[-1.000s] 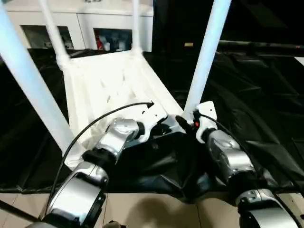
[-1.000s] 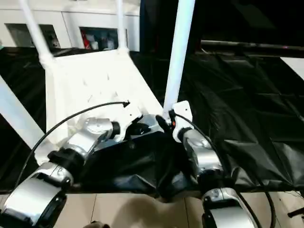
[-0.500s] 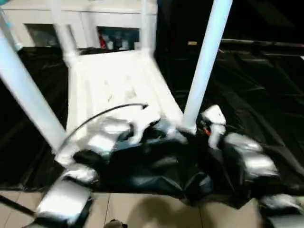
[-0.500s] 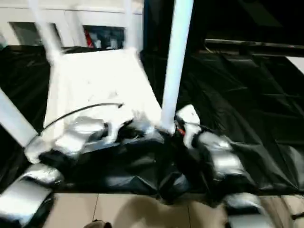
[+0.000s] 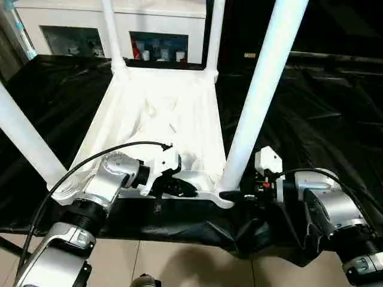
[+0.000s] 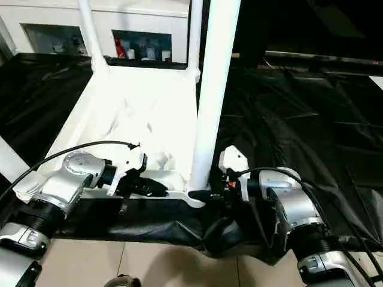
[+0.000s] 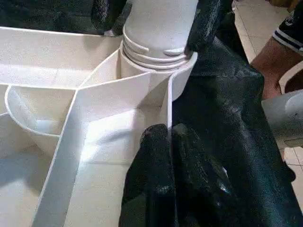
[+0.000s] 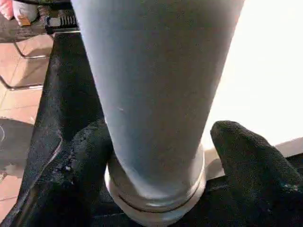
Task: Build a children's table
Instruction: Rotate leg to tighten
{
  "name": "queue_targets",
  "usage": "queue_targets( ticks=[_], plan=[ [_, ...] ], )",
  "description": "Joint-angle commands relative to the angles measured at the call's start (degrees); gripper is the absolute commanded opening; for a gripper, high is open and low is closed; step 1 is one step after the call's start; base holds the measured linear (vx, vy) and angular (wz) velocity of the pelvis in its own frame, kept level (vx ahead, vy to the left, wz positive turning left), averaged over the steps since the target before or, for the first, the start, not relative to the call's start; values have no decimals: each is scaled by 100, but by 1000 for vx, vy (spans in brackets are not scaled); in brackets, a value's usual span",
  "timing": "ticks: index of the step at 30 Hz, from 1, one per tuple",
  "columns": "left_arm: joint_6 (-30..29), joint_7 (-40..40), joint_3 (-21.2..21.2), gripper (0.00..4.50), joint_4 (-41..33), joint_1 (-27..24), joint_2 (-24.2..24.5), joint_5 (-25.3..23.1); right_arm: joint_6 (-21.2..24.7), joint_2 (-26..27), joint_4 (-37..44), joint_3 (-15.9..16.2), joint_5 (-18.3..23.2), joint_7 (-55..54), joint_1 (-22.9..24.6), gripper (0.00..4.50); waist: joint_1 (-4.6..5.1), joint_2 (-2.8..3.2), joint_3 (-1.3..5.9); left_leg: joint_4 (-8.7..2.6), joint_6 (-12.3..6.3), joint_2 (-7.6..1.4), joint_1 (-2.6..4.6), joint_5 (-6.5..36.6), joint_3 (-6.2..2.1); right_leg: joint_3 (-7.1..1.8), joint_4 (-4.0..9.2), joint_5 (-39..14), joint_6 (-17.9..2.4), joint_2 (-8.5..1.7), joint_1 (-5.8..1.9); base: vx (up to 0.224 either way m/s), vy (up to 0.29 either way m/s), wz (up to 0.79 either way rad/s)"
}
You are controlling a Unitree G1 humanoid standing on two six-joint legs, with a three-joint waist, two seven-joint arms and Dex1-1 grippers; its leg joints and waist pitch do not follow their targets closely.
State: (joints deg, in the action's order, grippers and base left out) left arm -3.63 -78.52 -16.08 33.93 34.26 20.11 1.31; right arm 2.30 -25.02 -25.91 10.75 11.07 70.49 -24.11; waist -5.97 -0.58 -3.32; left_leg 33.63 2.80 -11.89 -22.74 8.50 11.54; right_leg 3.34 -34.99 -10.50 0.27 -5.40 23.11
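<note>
Assembly near complete: all four legs stand in their corner sockets; final seating of the near right leg appears to be what is left.

The tabletop (image 5: pixel 161 119) lies underside up on black sheeting (image 5: pixel 323 113) across the frame centre, two legs at its far corners along the top edge, one leg (image 5: pixel 24 140) at left, one leg (image 5: pixel 263 89) right of centre. The right gripper (image 8: pixel 161 156) has its fingers spread wide around that leg's base, not clamped. The left gripper (image 7: pixel 163 156) has its fingers closed on a rib of the tabletop beside that socket.
</note>
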Motion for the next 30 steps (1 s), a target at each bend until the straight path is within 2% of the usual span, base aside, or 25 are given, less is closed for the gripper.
queue_targets(
  ticks=[1, 9, 13, 15, 17, 18, 20, 21, 24, 25, 26, 27, 28, 30],
  plan=[
    [20, -98, 13, 0, -322, 50, -79, 241, 50, -22, -4, 29, -52, -32, -30, 337, 27, -80, 402, -399, -175, -177, 178, 1528, -65, -212, 415, -1361, -1227, -283, -198, 0, 0, 0],
    [-35, -58, -5, 0, -408, 24, -106, 232, 193, -13, 88, 44, 20, 34, 51, 276, 38, -86, 411, -376, -243, -165, 161, 1364, -57, -205, 386, -1098, -1291, -266, -216, 0, 0, 0],
    [-26, -4, 10, 0, -385, 33, -115, 223, 257, 6, 146, 37, 57, 33, 135, 266, 30, -82, 413, -374, -242, -171, 168, 1358, -61, -204, 384, -1127, -1292, -271, -218, 0, 0, 0],
    [0, 143, 52, 0, -322, 52, -172, 207, 280, 60, 164, -1, 90, -71, 213, 265, 29, -60, 412, -374, -230, -170, 169, 1378, -60, -205, 386, -1093, -1304, -270, -216, 0, 0, 0],
    [26, 321, 87, 0, -240, 85, -250, 174, 273, 131, 125, -49, 77, -245, 242, 264, 24, -68, 410, -378, -212, -168, 172, 1420, -63, -207, 398, -1126, -1295, -275, -213, 0, 0, 0],
    [65, 673, 123, 0, -72, 161, -398, 78, 284, 274, -31, -141, 8, -649, 237, 264, 28, -67, 410, -380, -196, -166, 168, 1440, -68, -204, 396, -1167, -1283, -277, -217, 0, 0, 0],
    [99, 1213, 154, 0, 218, 300, -606, -84, 337, 465, -356, -250, -182, -1355, 160, 263, 63, -76, 385, -397, -72, -147, 177, 1669, -81, -199, 452, -1594, -1185, -286, -208, 0, 0, 0],
    [99, 1213, 154, 0, 218, 300, -606, -84, 337, 465, -356, -250, -182, -1355, 160, 263, 83, -77, 377, -403, -34, -142, 174, 1728, -80, -204, 462, -1719, -1150, -286, -195, 0, 0, 0],
    [137, 2065, 216, 0, 753, 579, -1020, -253, 420, 820, -848, -476, -368, -2528, 24, 263, 142, -87, 352, -411, 118, -122, 225, 2124, -116, -186, 568, -2564, -894, -309, -166, 0, 0, 0],
    [166, 2531, 253, 0, 1050, 758, -1292, -307, 539, 1067, -1087, -651, -388, -3238, -78, 263, 161, -23, 344, -413, 144, -113, 224, 2155, -115, -195, 575, -2629, -878, -305, -142, 0, 0, 0],
    [185, 2750, 269, 0, 1185, 842, -1419, -336, 606, 1190, -1182, -742, -397, -3567, -125, 263, 180, -73, 346, -421, 220, -106, 231, 2243, -138, -167, 604, -2788, -800, -300, -163, -60, 6, -9],
    [193, 3106, 297, 0, 1420, 992, -1641, -368, 684, 1408, -1303, -830, -436, -4051, -220, 262, 212, -31, 353, -429, 248, -96, 211, 2252, -146, -171, 607, -2825, -743, -302, -161, 0, 0, 0],
    [213, 3249, 316, 0, 1519, 1053, -1724, -381, 717, 1500, -1353, -858, -442, -4212, -265, 262, 220, -55, 359, -433, 252, -96, 216, 2261, -156, -159, 622, -2839, -715, -302, -172, 0, 0, 0],
    [278, 3482, 315, 0, 1696, 1173, -1870, -428, 796, 1727, -1497, -899, -420, -4514, -414, 262, 235, -51, 363, -414, 154, -88, 247, 2315, -145, -170, 645, -2730, -745, -294, -141, 0, 0, 0]
  ],
)
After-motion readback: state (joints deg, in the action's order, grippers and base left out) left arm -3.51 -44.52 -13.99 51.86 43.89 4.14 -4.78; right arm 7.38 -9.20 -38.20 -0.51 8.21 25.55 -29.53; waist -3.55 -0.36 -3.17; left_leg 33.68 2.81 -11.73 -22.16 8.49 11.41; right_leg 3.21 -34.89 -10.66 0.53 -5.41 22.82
